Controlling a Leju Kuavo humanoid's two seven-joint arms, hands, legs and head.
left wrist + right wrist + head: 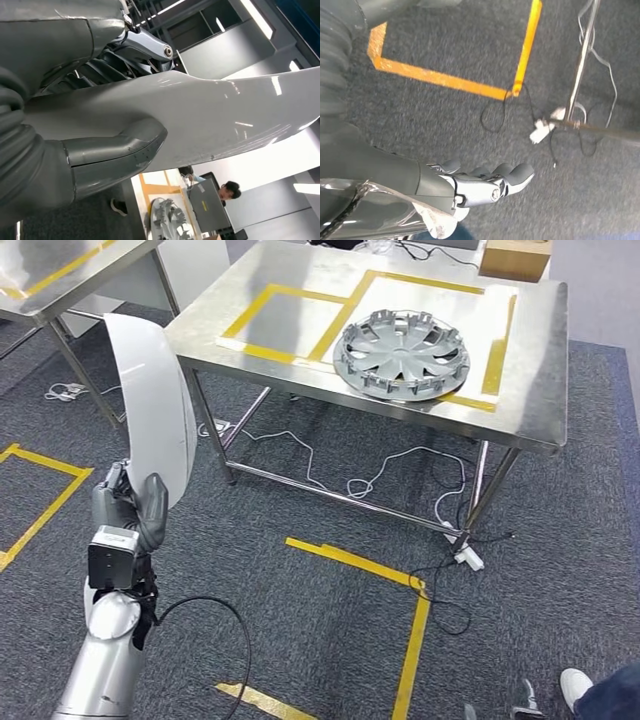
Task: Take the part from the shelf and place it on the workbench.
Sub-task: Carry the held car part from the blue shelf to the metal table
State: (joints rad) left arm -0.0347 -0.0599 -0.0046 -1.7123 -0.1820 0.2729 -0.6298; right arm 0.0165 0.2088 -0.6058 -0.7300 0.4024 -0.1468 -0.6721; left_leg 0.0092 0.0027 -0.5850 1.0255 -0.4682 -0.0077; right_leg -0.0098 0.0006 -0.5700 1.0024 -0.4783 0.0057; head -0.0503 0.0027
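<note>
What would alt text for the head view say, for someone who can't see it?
The robot's left hand holds a curved white panel upright over dark carpet, short of a steel workbench. On the workbench a silver wheel cover lies inside yellow tape outlines. Cables trail on the floor beneath, and a person's shoe shows at the lower right corner.

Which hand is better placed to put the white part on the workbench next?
Left. The left hand already grips the white part, facing the workbench. The right hand hangs over the carpet holding nothing.
</note>
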